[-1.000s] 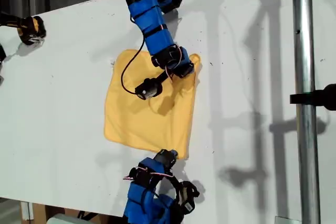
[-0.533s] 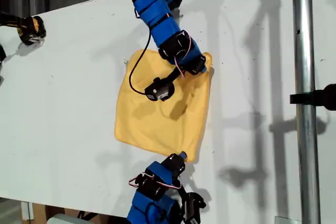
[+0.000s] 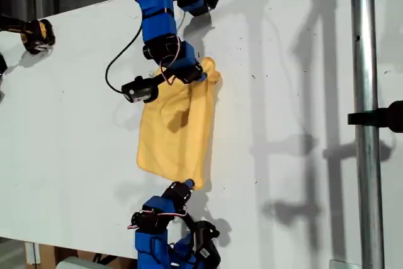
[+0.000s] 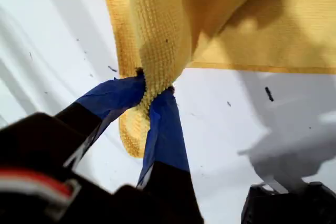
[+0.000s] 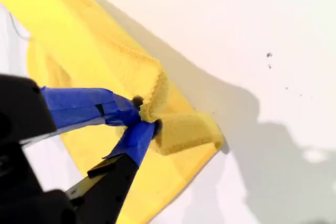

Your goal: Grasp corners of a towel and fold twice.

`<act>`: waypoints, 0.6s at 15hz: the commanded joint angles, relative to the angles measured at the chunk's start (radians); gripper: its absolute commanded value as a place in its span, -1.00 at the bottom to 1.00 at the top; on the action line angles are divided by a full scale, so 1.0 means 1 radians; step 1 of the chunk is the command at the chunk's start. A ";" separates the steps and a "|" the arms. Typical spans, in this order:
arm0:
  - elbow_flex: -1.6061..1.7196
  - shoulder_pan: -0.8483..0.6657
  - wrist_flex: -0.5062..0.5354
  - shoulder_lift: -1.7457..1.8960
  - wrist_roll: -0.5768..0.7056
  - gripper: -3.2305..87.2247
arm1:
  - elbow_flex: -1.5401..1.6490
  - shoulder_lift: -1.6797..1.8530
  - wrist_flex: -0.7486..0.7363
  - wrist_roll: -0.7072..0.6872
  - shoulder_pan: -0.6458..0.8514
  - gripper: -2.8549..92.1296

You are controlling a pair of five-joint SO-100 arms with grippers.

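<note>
My first gripper (image 4: 152,90) clamps its blue-taped fingers (image 4: 165,129) hard on a rolled, hemmed corner (image 4: 137,129) of the towel (image 4: 252,30); the yellow cloth bunches between the jaws and spreads out beyond them above the white table (image 4: 52,40); my second gripper (image 5: 144,119) pinches a folded edge of the towel in the same way, its taped fingers (image 5: 84,106) closed on the fabric with a short roll of cloth (image 5: 184,132) sticking out just past the tips

In the exterior view the towel (image 3: 176,130) lies near the middle of the table (image 3: 75,124), drawn in to a narrow, doubled-over strip that runs from the upper arm (image 3: 157,23) to the lower arm (image 3: 157,237); the upper arm reaches down from the exterior view's top edge, bent at the wrist, its jaws meeting the cloth at the far corner (image 3: 211,70), with its black camera (image 3: 140,89) jutting toward the exterior view's left; the lower arm comes up from the exterior view's bottom edge, its tip touching the near corner (image 3: 192,184); the wrist views do not settle which of these two arms is first and which second; a metal pole (image 3: 365,124) stands upright at the exterior view's right, well apart from the cloth
</note>
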 commanded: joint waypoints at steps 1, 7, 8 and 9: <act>0.015 -0.156 -0.051 0.023 0.101 -0.95 | 0.069 0.133 0.005 -0.046 0.143 -0.94; -0.135 -0.453 -0.086 -0.127 0.359 -0.95 | 0.117 0.156 -0.026 -0.238 0.413 -0.94; -0.196 -0.492 -0.078 -0.164 0.396 -0.95 | 0.117 0.166 -0.031 -0.272 0.462 -0.94; -0.261 -0.526 -0.071 -0.206 0.434 -0.95 | 0.117 0.176 -0.032 -0.305 0.514 -0.94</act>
